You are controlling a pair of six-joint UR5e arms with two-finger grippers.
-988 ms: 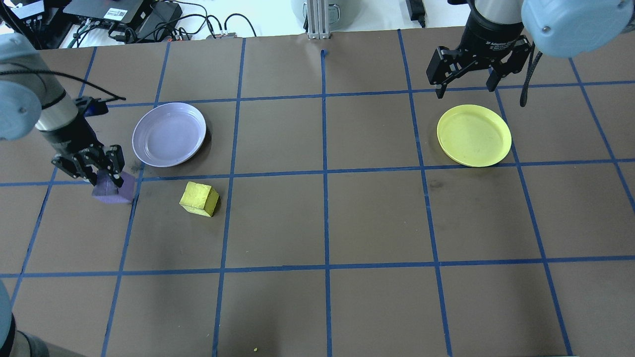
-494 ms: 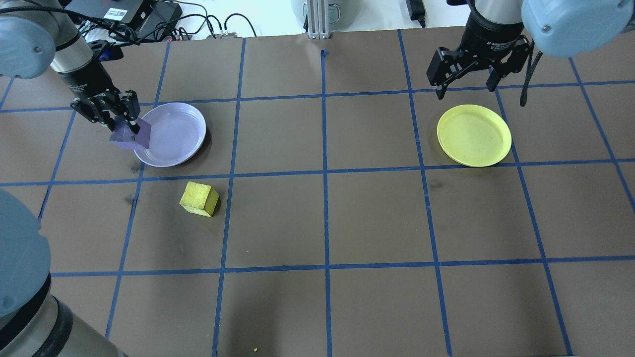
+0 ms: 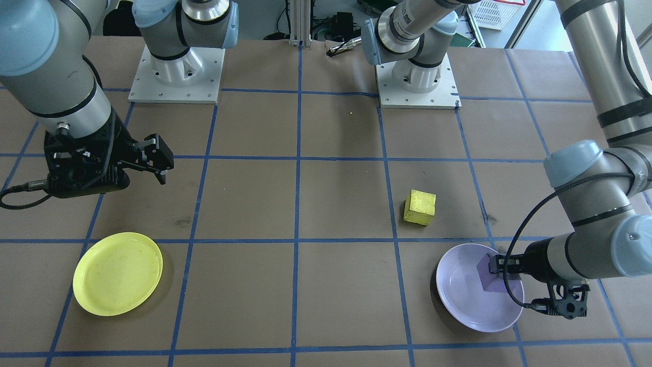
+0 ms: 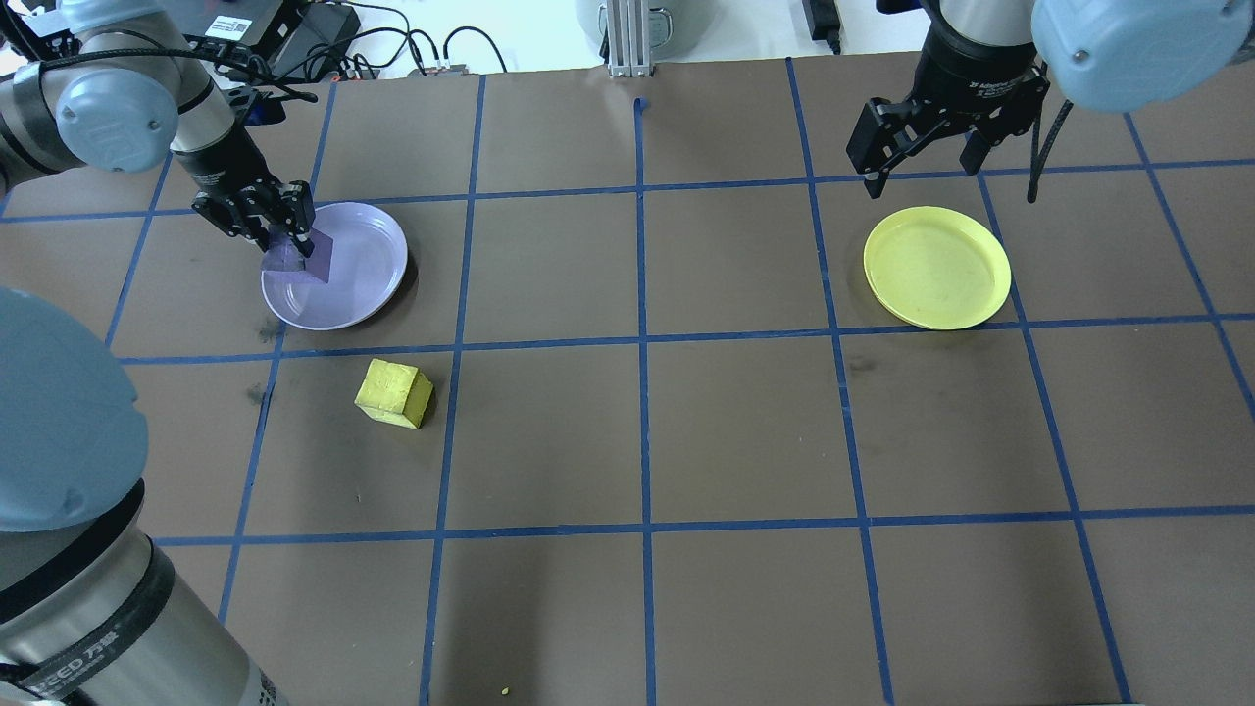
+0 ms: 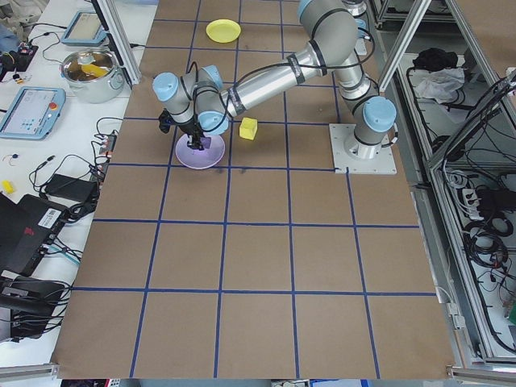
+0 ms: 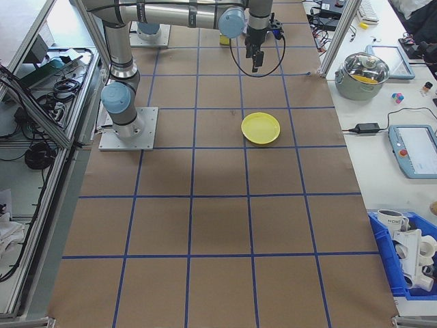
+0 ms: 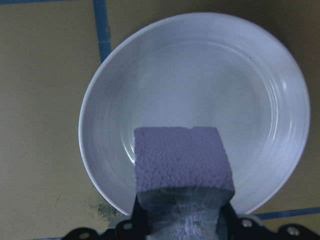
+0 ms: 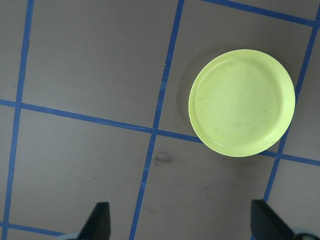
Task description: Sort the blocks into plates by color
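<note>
Overhead exterior shows the purple block [image 4: 296, 257] pinched in the left pincer [image 4: 279, 238] over the near-left part of the lavender plate [image 4: 368, 265]. The left wrist camera confirms it: the block's rough face sits between the two fingers, with the plate's pale basin spread out beyond it. Whether the block already touches the plate or hangs a little above it cannot be told from these views; in the front-facing view it looks to be over the rim-side part of the basin, not the middle.

So the first half of the sort reads as nearly done but not finished: the purple block is at its matching plate, yet it is not released.

The yellow block [image 4: 394, 393] lies on the brown desk [image 4: 745, 431], near the lavender plate and on the robot's side of it, well apart from the yellow plate [image 4: 936, 268] on the far right. That plate holds nothing. The right pincer [image 4: 922, 157] hangs spread and empty just beyond the yellow plate, as its wrist camera also shows, with both fingertips wide apart at the bottom edge.

What appears left: let go of the purple block, then carry the yellow block across the desk to the yellow plate.
</note>
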